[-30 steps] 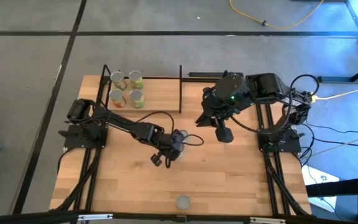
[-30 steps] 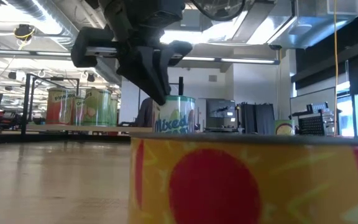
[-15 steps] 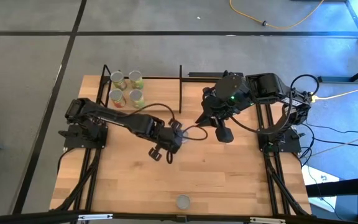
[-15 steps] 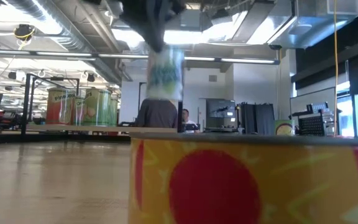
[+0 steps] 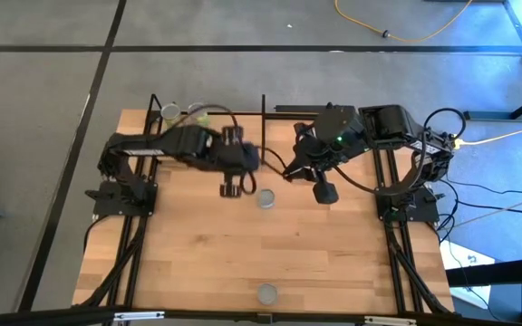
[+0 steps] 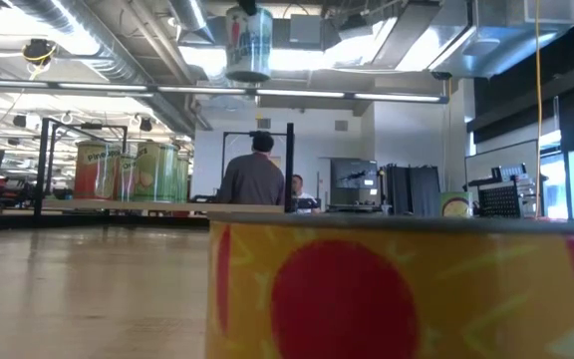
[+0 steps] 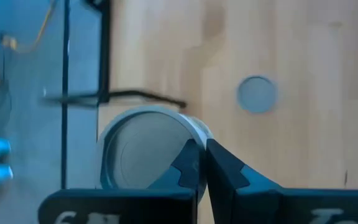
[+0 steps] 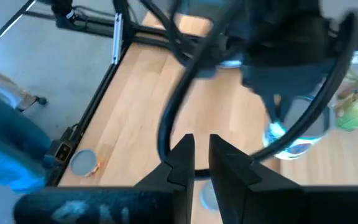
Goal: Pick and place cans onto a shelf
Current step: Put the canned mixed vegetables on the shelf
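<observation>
My left gripper (image 7: pixel 202 149) is shut on a can (image 6: pixel 249 45) and holds it high over the middle of the table; from above this can (image 5: pixel 266 198) shows its silvery top. The shelf (image 5: pixel 263 127), black posts around a wooden board, stands at the far left with several cans (image 5: pixel 170 111) upright on it, partly hidden under my left arm. Another can (image 5: pixel 266 293) stands at the near edge and fills the low view's foreground (image 6: pixel 407 289). My right gripper (image 5: pixel 324 194) hangs right of centre with its fingers close together and nothing between them. My left gripper pinches the can's top rim (image 7: pixel 196 138) at one side, the rim passing between the two nearly shut fingers. The fingers come slanting down from above. The can hangs below them, about upright and well clear of the table.
My right arm (image 5: pixel 338 145) reaches over the table's far right, close to the shelf's right post. A dark cable (image 8: pixel 173 118) loops off my left arm above the table's middle. Another can stands on the table between the held can and the near-edge can.
My left gripper has gone up with the can, rolling its wrist as it rose, and the arm has folded back toward the far edge and the shelf. The can, which stood on the table a second ago, now hangs high above it.
</observation>
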Tool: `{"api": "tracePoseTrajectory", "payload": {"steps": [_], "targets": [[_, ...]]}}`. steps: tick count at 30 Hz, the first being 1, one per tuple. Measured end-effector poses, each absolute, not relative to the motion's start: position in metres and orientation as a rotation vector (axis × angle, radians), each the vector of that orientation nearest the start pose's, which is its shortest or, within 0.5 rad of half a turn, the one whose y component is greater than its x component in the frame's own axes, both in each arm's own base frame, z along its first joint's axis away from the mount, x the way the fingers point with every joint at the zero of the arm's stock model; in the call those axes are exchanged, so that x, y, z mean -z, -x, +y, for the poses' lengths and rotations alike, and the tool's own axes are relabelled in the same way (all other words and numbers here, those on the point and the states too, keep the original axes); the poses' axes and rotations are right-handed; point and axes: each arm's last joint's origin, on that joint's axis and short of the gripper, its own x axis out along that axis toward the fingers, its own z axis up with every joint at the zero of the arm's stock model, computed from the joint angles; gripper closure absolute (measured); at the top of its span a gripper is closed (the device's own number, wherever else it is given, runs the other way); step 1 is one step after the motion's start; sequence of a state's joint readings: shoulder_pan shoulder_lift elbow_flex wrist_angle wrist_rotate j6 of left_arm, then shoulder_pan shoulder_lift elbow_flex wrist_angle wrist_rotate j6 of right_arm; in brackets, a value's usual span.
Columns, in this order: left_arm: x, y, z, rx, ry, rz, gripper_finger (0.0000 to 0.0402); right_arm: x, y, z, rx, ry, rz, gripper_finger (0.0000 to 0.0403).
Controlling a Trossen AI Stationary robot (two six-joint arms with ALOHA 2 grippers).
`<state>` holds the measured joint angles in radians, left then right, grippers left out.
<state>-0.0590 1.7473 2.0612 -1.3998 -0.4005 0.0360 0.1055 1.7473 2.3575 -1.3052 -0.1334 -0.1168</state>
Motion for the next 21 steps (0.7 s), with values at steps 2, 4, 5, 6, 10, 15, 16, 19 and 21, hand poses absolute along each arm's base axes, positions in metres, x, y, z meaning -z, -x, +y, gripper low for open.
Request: {"api": "tracePoseTrajectory", "payload": {"steps": [2, 4, 5, 6, 10, 15, 16, 19, 21], "targets": [[-0.414, -0.323, 0.008, -0.346, -0.223, 1.079, 0.0397, -0.492, -0.305, 0.036, -0.265, 0.103, 0.677, 0.035], [-0.414, -0.321, 0.027, -0.397, -0.18, 1.094, 0.0397, -0.492, -0.305, 0.035, -0.263, 0.102, 0.674, 0.035], [-0.414, -0.319, 0.038, -0.43, -0.15, 1.101, 0.0397, -0.49, -0.304, 0.036, -0.287, 0.093, 0.697, 0.035], [-0.414, -0.316, 0.05, -0.458, -0.122, 1.107, 0.0397, -0.49, -0.304, 0.038, -0.297, 0.093, 0.698, 0.035], [-0.403, -0.308, 0.097, -0.525, 0.009, 1.16, 0.0397, -0.489, -0.304, 0.037, -0.274, 0.094, 0.703, 0.035], [-0.392, -0.3, 0.145, -0.487, 0.131, 1.121, 0.0397, -0.49, -0.305, 0.034, -0.162, 0.131, 0.703, 0.035], [-0.39, -0.299, 0.152, -0.482, 0.139, 1.109, 0.0397, -0.49, -0.305, 0.033, -0.127, 0.133, 0.704, 0.035], [-0.383, -0.297, 0.17, -0.499, 0.159, 1.086, 0.0397, -0.49, -0.305, 0.029, -0.016, 0.149, 0.705, 0.035], [-0.374, -0.295, 0.182, -0.525, 0.18, 1.097, 0.0397, -0.49, -0.305, 0.027, 0.055, 0.154, 0.701, 0.035]]}}
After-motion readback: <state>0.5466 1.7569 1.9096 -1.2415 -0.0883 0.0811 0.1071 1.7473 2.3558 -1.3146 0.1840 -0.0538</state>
